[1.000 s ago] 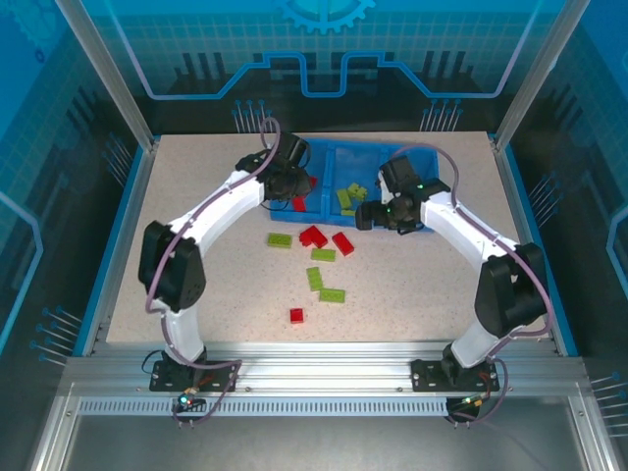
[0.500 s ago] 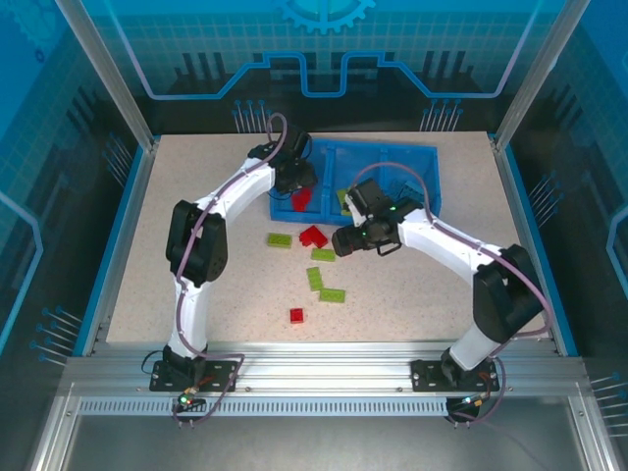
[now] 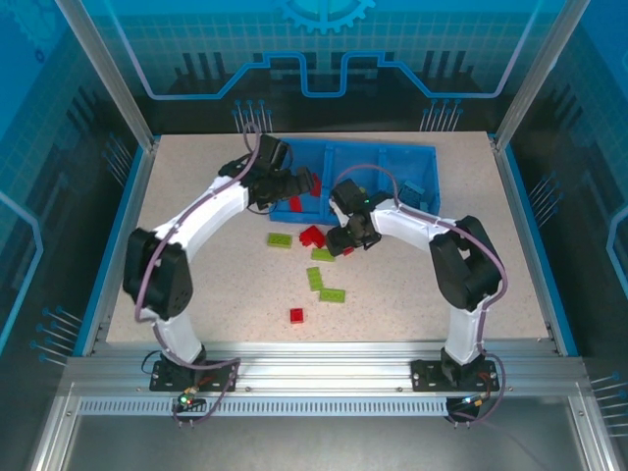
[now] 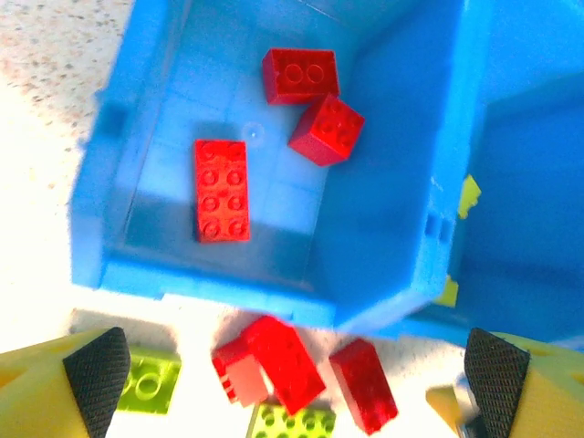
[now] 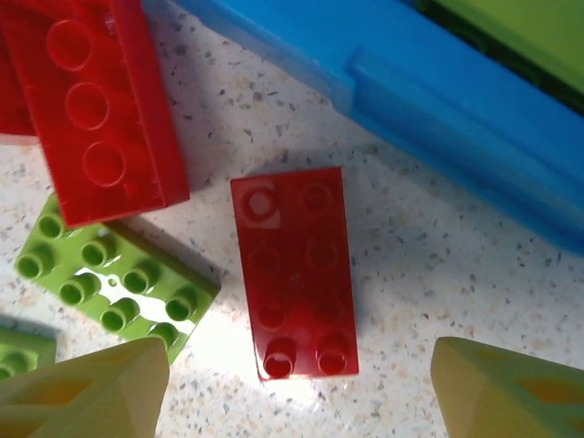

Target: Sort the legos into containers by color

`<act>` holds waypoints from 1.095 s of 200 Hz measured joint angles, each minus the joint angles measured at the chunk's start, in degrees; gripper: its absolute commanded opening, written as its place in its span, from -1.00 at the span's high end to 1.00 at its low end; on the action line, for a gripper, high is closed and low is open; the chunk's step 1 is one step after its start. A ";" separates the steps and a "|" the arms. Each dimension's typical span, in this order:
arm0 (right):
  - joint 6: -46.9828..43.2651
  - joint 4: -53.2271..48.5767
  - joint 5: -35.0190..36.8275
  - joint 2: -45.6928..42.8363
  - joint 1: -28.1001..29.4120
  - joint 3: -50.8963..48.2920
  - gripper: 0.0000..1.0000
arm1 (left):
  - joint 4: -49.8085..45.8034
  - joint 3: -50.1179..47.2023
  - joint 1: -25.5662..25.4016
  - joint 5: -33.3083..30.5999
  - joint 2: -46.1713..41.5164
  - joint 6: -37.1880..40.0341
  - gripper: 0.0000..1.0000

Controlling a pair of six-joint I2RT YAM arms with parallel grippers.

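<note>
Red brick [image 5: 294, 274] sits between the right gripper's [image 5: 301, 397] parted jaws, seemingly lined up for pinching — left gripper [image 4: 297, 379] gapes empty over its compartment [image 4: 160, 178].

Bare table [image 3: 231, 299] open at left, right and near side, blue tray [image 3: 433, 169] blocking far centre, loose bricks [image 3: 315, 278] littering the middle, left arm [image 3: 206, 214] and right arm [image 3: 417, 224] converging above them, little room between.
</note>
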 measured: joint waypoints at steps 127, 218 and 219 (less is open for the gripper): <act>-2.32 -0.26 0.59 3.74 0.63 1.31 0.40 | -4.28 -31.15 -1.01 -3.76 -26.51 -7.02 -0.97; -0.76 -1.66 -5.38 -8.48 0.90 9.11 0.44 | -9.01 -36.09 -15.45 -5.68 -28.59 -15.67 -0.97; -0.76 -1.75 -5.51 -8.37 0.90 9.38 0.44 | -9.01 -36.09 -15.61 -5.66 -28.55 -15.78 -0.97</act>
